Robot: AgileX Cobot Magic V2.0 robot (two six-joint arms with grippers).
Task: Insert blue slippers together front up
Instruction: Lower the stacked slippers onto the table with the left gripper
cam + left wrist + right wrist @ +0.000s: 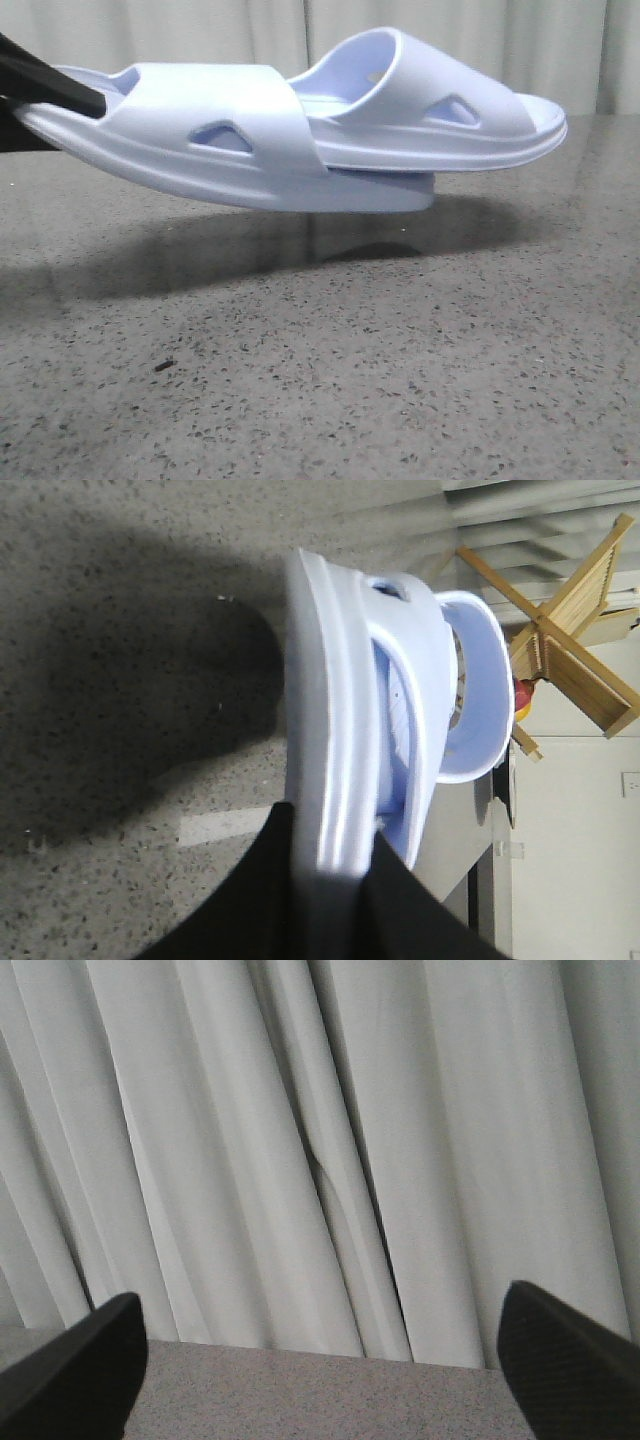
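- The table (400, 380) is lying under a dark shadow.
- The blue slippers (300, 130), nested together, are hanging above it.
- The left gripper (330, 880) is clamping one slipper's toe end.
- The right gripper (320, 1370) is gaping wide, facing the curtain (330, 1140).

front: I see low, close fwd view over table (400, 380)
L wrist: close on slippers (340, 730), shared w/ front
R wrist: faces curtain (330, 1160)

The pair of very pale blue moulded foam slippers (300, 135) hangs nested above the speckled tabletop, one tucked through the other's strap, toes pointing opposite ways.
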